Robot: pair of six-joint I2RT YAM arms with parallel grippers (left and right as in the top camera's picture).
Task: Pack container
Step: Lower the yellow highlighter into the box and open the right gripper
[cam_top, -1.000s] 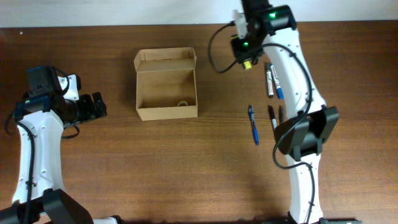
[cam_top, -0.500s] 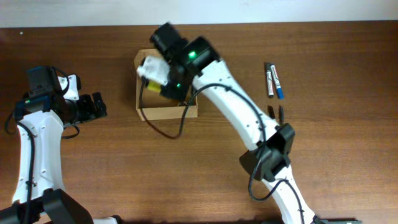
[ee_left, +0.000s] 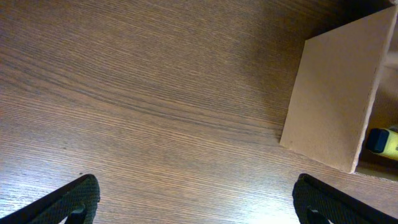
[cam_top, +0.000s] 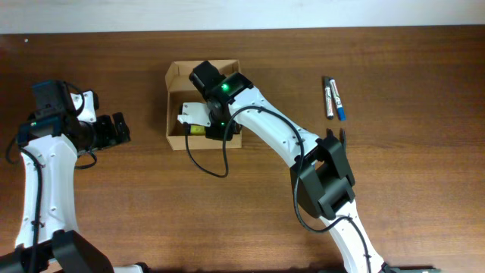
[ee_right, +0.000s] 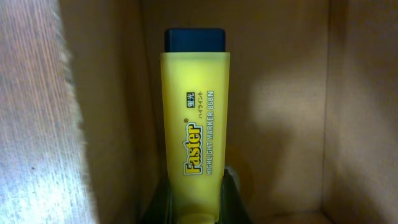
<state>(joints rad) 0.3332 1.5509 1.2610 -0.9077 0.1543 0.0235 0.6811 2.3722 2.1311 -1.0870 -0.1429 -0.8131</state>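
Observation:
The container (cam_top: 176,76) is a small tan cardboard box with its lid flap open, at the table's back middle. My right gripper (cam_top: 195,129) is down inside it, shut on a yellow highlighter (ee_right: 196,143) with a dark cap and "Faster" printed on it. The box's floor and walls (ee_right: 286,112) fill the right wrist view. My left gripper (cam_top: 119,129) is open and empty over bare wood, left of the box. The box's side wall (ee_left: 333,99) and the highlighter's end (ee_left: 382,142) show at the right of the left wrist view.
Two markers (cam_top: 333,98) lie side by side at the back right. The tip of another dark pen (cam_top: 342,135) shows beside the right arm's elbow.
My right gripper has carried the yellow highlighter from the back right to the box and lowered it inside. The left arm has not moved.

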